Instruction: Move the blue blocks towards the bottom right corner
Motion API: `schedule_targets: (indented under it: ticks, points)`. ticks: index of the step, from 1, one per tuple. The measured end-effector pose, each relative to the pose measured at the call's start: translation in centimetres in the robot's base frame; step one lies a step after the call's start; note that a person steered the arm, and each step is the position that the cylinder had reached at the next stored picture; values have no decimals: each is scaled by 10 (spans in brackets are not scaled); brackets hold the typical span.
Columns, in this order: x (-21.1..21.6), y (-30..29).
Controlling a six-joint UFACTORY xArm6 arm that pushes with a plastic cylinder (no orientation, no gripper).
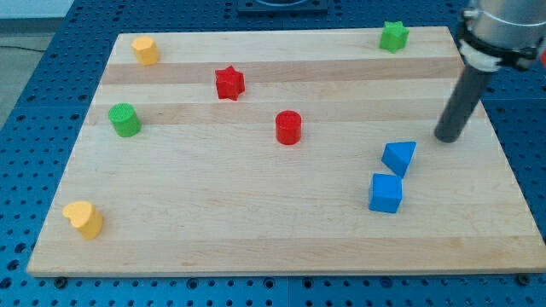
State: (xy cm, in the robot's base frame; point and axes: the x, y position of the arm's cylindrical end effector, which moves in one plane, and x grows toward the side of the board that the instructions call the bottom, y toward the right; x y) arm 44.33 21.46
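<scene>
On the right: my tip [447, 137] rests on the bench [256, 230], just up-right of the blue wedge [399, 158], not touching.
Blue blocks: wedge and blue cube [386, 193] sit close together, right of centre, short of the near right corner.
Why there: from the far side, a push would likely send them nearer.
Claw: none, only a rod holding nothing.
Others: red cylinder [288, 127] is well left.

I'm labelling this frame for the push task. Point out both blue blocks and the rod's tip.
blue triangular block [398, 157], camera view, on its top face.
blue cube [385, 193], camera view, centre of the block.
my tip [446, 137], camera view, the rod's very end, up and to the view's right of the triangular block.
</scene>
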Motion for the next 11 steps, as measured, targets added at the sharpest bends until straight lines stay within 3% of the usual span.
schedule_targets:
  ticks: [2,4,5,6,8,9,10,11]
  points:
    - [12,-65]
    - [49,-69]
    - [7,-117]
    - [58,-130]
    - [69,-70]
    - [46,-143]
    - [83,-167]
    - [106,-103]
